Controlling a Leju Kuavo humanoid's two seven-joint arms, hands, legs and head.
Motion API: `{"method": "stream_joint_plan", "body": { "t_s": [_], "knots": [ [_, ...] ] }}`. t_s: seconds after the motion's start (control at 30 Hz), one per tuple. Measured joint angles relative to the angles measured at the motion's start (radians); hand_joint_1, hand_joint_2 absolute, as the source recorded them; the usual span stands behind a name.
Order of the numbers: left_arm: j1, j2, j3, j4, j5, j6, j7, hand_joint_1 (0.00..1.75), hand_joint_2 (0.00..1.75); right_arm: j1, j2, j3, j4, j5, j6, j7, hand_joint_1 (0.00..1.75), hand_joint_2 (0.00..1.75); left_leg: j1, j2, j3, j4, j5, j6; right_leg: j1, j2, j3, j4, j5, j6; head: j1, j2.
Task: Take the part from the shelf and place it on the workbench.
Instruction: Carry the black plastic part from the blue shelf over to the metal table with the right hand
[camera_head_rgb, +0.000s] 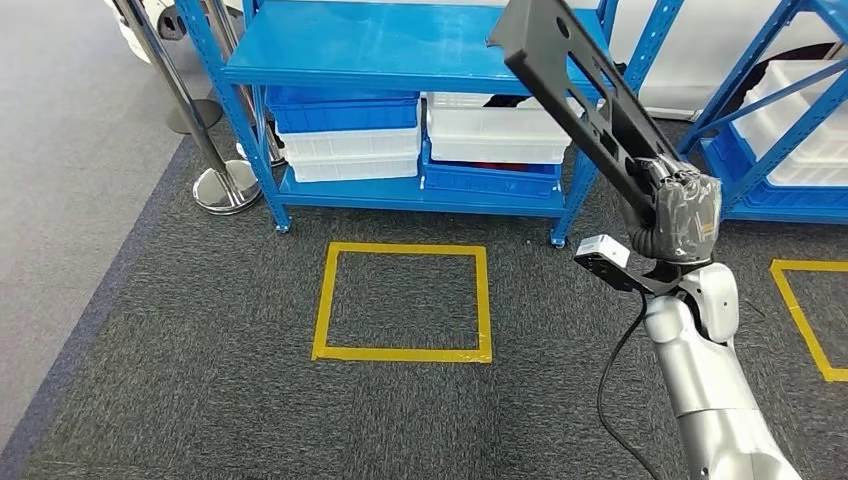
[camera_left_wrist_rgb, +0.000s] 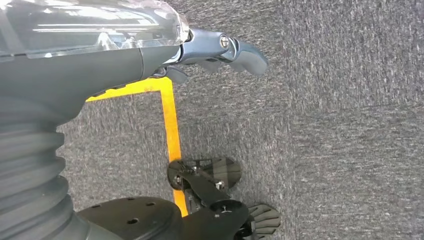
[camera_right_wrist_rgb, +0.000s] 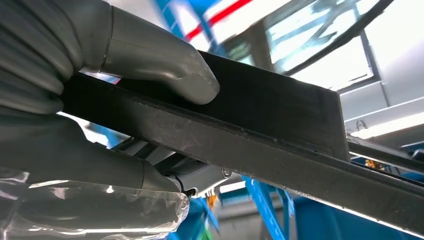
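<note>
My right hand (camera_head_rgb: 685, 205) grips a long black metal part (camera_head_rgb: 575, 95) by its lower end, and the part slants up and to the left in front of the blue shelf (camera_head_rgb: 400, 50). In the right wrist view the thumb (camera_right_wrist_rgb: 160, 60) presses on the part's (camera_right_wrist_rgb: 270, 135) flat face while darker fingers wrap under it. My left hand (camera_left_wrist_rgb: 150, 55) hangs over the grey carpet with its fingers (camera_left_wrist_rgb: 240, 52) open and nothing in them.
The blue shelf holds blue and white bins (camera_head_rgb: 350, 135) on its lower level. A second blue rack (camera_head_rgb: 790, 110) with white bins stands at the right. Chrome stanchion posts (camera_head_rgb: 225, 180) stand at the left. A yellow taped square (camera_head_rgb: 405, 300) marks the carpet.
</note>
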Motion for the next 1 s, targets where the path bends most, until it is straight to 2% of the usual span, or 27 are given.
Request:
{"method": "stream_joint_plan", "body": {
  "t_s": [0.03, 0.07, 0.13, 0.17, 0.2, 0.23, 0.27, 0.3, 0.33, 0.37, 0.4, 0.43, 0.5, 0.53, 0.57, 0.63, 0.67, 0.7, 0.73, 0.77, 0.8, 0.87, 0.9, 0.93, 1.0],
  "knots": [
    [0.0, -0.001, 0.0, 0.0, -0.001, -0.001, 0.001, 0.0, 1.75, -0.002, 0.0, -0.033, 0.004, 0.037, 0.0, -0.002, 1.75, 1.75, 0.001, 0.011, -0.003, -0.004, 0.008, 0.008, 0.0, -0.012, -0.009, 0.013, -0.011, 0.004, 0.0, 0.0],
    [0.001, -0.002, 0.0, 0.0, -0.003, -0.002, 0.001, 0.0, 1.75, -0.005, 0.001, -0.069, 0.008, 0.073, 0.0, -0.002, 1.75, 1.75, 0.003, 0.022, -0.009, -0.008, 0.017, 0.015, 0.0, -0.03, -0.026, 0.048, -0.036, 0.007, 0.001, 0.0],
    [0.004, -0.002, -0.001, 0.0, -0.007, -0.007, 0.002, 0.0, 1.75, -0.011, 0.003, -0.132, 0.015, 0.142, -0.001, 0.005, 1.75, 1.75, 0.0, 0.046, -0.023, -0.008, 0.029, 0.024, 0.0, -0.064, -0.076, 0.174, -0.114, 0.012, 0.001, 0.0],
    [0.005, -0.003, -0.001, 0.0, -0.009, -0.01, 0.002, 0.0, 1.75, -0.013, 0.004, -0.16, 0.017, 0.175, -0.001, 0.011, 1.75, 1.75, -0.001, 0.058, -0.031, -0.006, 0.033, 0.024, -0.002, -0.07, -0.097, 0.238, -0.144, 0.015, 0.002, 0.0],
    [0.005, -0.003, -0.002, 0.0, -0.01, -0.013, 0.002, 0.0, 1.75, -0.013, 0.006, -0.183, 0.02, 0.201, -0.001, 0.017, 1.75, 1.75, -0.002, 0.069, -0.037, -0.003, 0.035, 0.023, -0.003, -0.073, -0.106, 0.277, -0.159, 0.017, 0.002, 0.0],
    [0.004, -0.004, -0.003, 0.0, -0.013, -0.015, 0.003, 0.0, 1.75, -0.012, 0.007, -0.204, 0.021, 0.225, -0.001, 0.022, 1.75, 1.75, -0.002, 0.082, -0.043, 0.001, 0.037, 0.022, -0.003, -0.076, -0.093, 0.277, -0.156, 0.019, 0.002, 0.0],
    [0.003, -0.005, -0.004, 0.0, -0.015, -0.017, 0.005, 0.0, 1.75, -0.012, 0.01, -0.224, 0.02, 0.248, -0.001, 0.027, 1.75, 1.75, -0.002, 0.094, -0.049, 0.005, 0.038, 0.021, -0.004, -0.084, -0.058, 0.236, -0.139, 0.02, 0.002, 0.0],
    [0.002, -0.006, -0.005, 0.0, -0.017, -0.019, 0.007, 0.0, 1.75, -0.012, 0.012, -0.241, 0.017, 0.267, -0.001, 0.029, 1.75, 1.75, -0.002, 0.105, -0.052, 0.01, 0.037, 0.019, -0.005, -0.102, -0.011, 0.17, -0.117, 0.02, 0.002, 0.0],
    [0.0, -0.006, -0.007, 0.0, -0.018, -0.02, 0.01, 0.0, 1.75, -0.012, 0.017, -0.257, 0.011, 0.285, -0.001, 0.03, 1.75, 1.75, -0.005, 0.117, -0.055, 0.016, 0.035, 0.015, -0.001, -0.125, 0.034, 0.103, -0.103, 0.018, 0.002, 0.0],
    [-0.002, -0.007, -0.009, 0.0, -0.02, -0.02, 0.012, 0.0, 1.75, -0.011, 0.022, -0.271, 0.003, 0.299, -0.001, 0.03, 1.75, 1.75, -0.008, 0.127, -0.057, 0.02, 0.034, 0.01, 0.004, -0.141, 0.064, 0.053, -0.095, 0.012, 0.001, 0.0],
    [-0.004, -0.007, -0.011, 0.0, -0.022, -0.021, 0.013, 0.0, 1.75, -0.008, 0.029, -0.282, -0.006, 0.311, -0.002, 0.028, 1.75, 1.75, -0.012, 0.137, -0.058, 0.024, 0.032, 0.004, 0.008, -0.151, 0.075, 0.029, -0.095, 0.006, 0.001, 0.0],
    [-0.007, -0.007, -0.013, 0.0, -0.024, -0.022, 0.015, 0.0, 1.75, -0.002, 0.035, -0.294, -0.015, 0.319, -0.002, 0.025, 1.75, 1.75, -0.014, 0.148, -0.059, 0.024, 0.032, -0.001, 0.012, -0.147, 0.073, 0.023, -0.098, -0.001, 0.001, 0.0],
    [-0.013, -0.008, -0.018, 0.0, -0.026, -0.024, 0.018, 0.0, 1.75, 0.012, 0.046, -0.315, -0.031, 0.334, -0.002, 0.017, 1.75, 1.75, -0.014, 0.16, -0.058, 0.026, 0.03, -0.012, 0.01, -0.124, 0.067, 0.021, -0.09, -0.016, 0.001, 0.0],
    [-0.015, -0.008, -0.02, 0.0, -0.026, -0.025, 0.019, 0.0, 1.75, 0.018, 0.052, -0.325, -0.04, 0.342, -0.002, 0.014, 1.75, 1.75, -0.012, 0.149, -0.062, 0.037, 0.019, -0.018, 0.009, -0.114, 0.065, 0.019, -0.086, -0.024, 0.001, 0.0],
    [-0.017, -0.008, -0.021, 0.0, -0.026, -0.025, 0.02, 0.0, 1.75, 0.022, 0.059, -0.334, -0.048, 0.353, -0.002, 0.012, 1.75, 1.75, -0.01, 0.127, -0.074, 0.066, -0.004, -0.023, 0.006, -0.105, 0.062, 0.016, -0.081, -0.031, 0.001, 0.0],
    [-0.017, -0.008, -0.024, 0.0, -0.024, -0.026, 0.02, 0.0, 1.75, 0.026, 0.077, -0.349, -0.064, 0.38, -0.003, 0.009, 1.75, 1.75, -0.006, 0.076, -0.12, 0.179, -0.073, -0.029, 0.007, -0.083, 0.055, 0.015, -0.074, -0.043, 0.001, 0.0],
    [-0.016, -0.008, -0.025, 0.0, -0.023, -0.026, 0.021, 0.0, 1.75, 0.028, 0.086, -0.356, -0.071, 0.395, -0.003, 0.009, 1.75, 1.75, -0.006, 0.064, -0.148, 0.246, -0.104, -0.029, 0.009, -0.07, 0.05, 0.015, -0.071, -0.046, 0.001, 0.0],
    [-0.015, -0.008, -0.025, 0.0, -0.021, -0.026, 0.021, 0.0, 1.75, 0.032, 0.093, -0.362, -0.077, 0.41, -0.003, 0.01, 1.75, 1.75, -0.006, 0.058, -0.167, 0.293, -0.118, -0.028, 0.011, -0.056, 0.046, 0.016, -0.068, -0.048, 0.001, 0.0],
    [-0.015, -0.008, -0.026, 0.0, -0.019, -0.026, 0.021, 0.0, 1.75, 0.036, 0.099, -0.368, -0.084, 0.428, -0.003, 0.014, 1.75, 1.75, -0.006, 0.056, -0.172, 0.308, -0.114, -0.026, 0.013, -0.042, 0.043, 0.017, -0.064, -0.049, 0.001, 0.0],
    [-0.016, -0.008, -0.026, 0.0, -0.017, -0.026, 0.021, 0.0, 1.75, 0.04, 0.102, -0.371, -0.091, 0.446, -0.003, 0.022, 1.75, 1.75, -0.006, 0.053, -0.158, 0.283, -0.092, -0.021, 0.015, -0.028, 0.04, 0.017, -0.061, -0.048, 0.001, 0.0],
    [-0.016, -0.008, -0.026, 0.0, -0.016, -0.026, 0.021, 0.0, 1.75, 0.042, 0.104, -0.374, -0.1, 0.467, -0.003, 0.034, 1.75, 1.75, -0.007, 0.044, -0.128, 0.224, -0.057, -0.015, 0.017, -0.015, 0.039, 0.017, -0.058, -0.047, 0.001, 0.0],
    [-0.017, -0.006, -0.026, 0.002, -0.012, -0.026, 0.02, 0.0, 1.75, 0.044, 0.108, -0.375, -0.12, 0.511, -0.003, 0.067, 1.75, 1.75, -0.007, 0.004, -0.065, 0.093, -0.005, 0.002, 0.019, 0.01, 0.035, 0.018, -0.052, -0.043, 0.001, 0.0],
    [-0.017, -0.005, -0.026, 0.002, -0.01, -0.026, 0.02, 0.0, 1.75, 0.045, 0.109, -0.375, -0.13, 0.532, -0.003, 0.084, 1.75, 1.75, -0.008, -0.012, -0.046, 0.051, 0.005, 0.005, 0.017, 0.021, 0.031, 0.019, -0.048, -0.038, 0.001, 0.0],
    [-0.017, -0.004, -0.026, 0.003, -0.008, -0.026, 0.02, 0.0, 1.75, 0.047, 0.11, -0.375, -0.139, 0.55, -0.004, 0.1, 1.75, 1.75, -0.009, -0.02, -0.038, 0.031, 0.006, 0.007, 0.014, 0.032, 0.026, 0.018, -0.043, -0.032, 0.001, 0.0],
    [-0.017, -0.006, -0.026, 0.003, -0.007, -0.026, 0.02, 0.0, 1.75, 0.056, 0.11, -0.375, -0.157, 0.572, -0.004, 0.119, 1.75, 1.75, -0.01, -0.002, -0.033, 0.016, 0.013, 0.007, 0.009, 0.047, 0.018, 0.017, -0.035, -0.019, 0.001, 0.0]
  ]
}}
